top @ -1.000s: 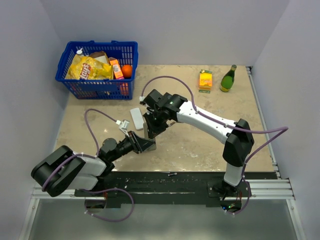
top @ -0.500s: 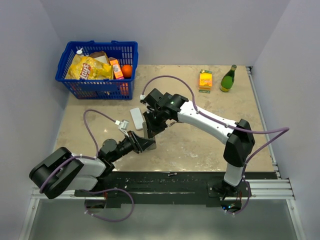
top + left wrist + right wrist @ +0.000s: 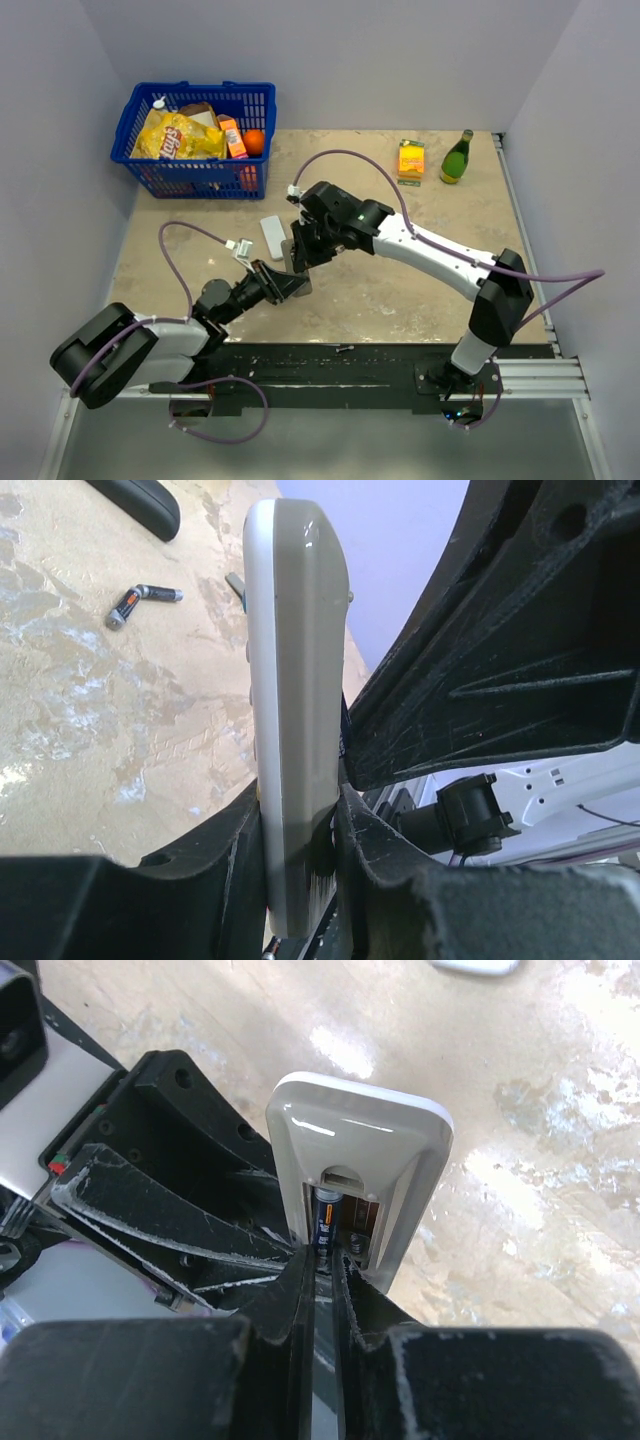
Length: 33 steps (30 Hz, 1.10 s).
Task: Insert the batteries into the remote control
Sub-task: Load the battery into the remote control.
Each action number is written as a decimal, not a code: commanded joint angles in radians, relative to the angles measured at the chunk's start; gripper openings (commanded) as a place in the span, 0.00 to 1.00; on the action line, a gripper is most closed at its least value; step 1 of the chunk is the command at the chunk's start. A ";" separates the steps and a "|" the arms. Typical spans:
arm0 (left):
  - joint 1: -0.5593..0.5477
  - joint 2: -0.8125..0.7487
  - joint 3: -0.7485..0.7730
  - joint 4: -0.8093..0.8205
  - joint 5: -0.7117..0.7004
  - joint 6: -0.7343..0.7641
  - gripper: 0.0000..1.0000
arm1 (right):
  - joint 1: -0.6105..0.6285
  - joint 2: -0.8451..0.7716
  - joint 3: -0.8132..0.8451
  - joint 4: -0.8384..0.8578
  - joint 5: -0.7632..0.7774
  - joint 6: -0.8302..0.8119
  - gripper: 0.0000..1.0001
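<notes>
A blue basket (image 3: 195, 180) stands at the far left corner of the tabletop (image 3: 400, 290). It holds a yellow chip bag (image 3: 178, 135), a small orange carton (image 3: 233, 138) and an orange (image 3: 254, 141).

Nearer, the left arm (image 3: 150, 340) reaches from its base toward the middle of the tabletop. The left jaws are closed tight on the lower end of the remote (image 3: 290, 730), a finger on either side. They hold it up off the tabletop, and the left wrist view shows it edge-on. That view also shows a loose battery (image 3: 143, 602), dark with an orange band, lying flat on the tabletop well apart from the remote. A flat white piece (image 3: 271, 237) lies on the tabletop just beside the two sets of jaws, on their far-left side. I cannot tell what it is.

In the right wrist view the back of the remote is open, showing the battery compartment (image 3: 372, 1222). A battery (image 3: 323, 1222) lies lengthwise in the left slot. The right jaws are pinched almost together on its near end, right at the compartment's edge. A coil spring (image 3: 353, 1232) shows in the slot beside it.

The right arm (image 3: 430, 250) stretches from its base at the near right across to the remote. At the far right, an orange box (image 3: 411, 159) and a green bottle (image 3: 457, 157) stand near each other, well apart from both arms.
</notes>
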 commanded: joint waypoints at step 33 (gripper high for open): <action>-0.109 -0.092 -0.205 0.687 0.062 -0.083 0.00 | 0.000 -0.080 -0.235 0.512 0.080 -0.006 0.02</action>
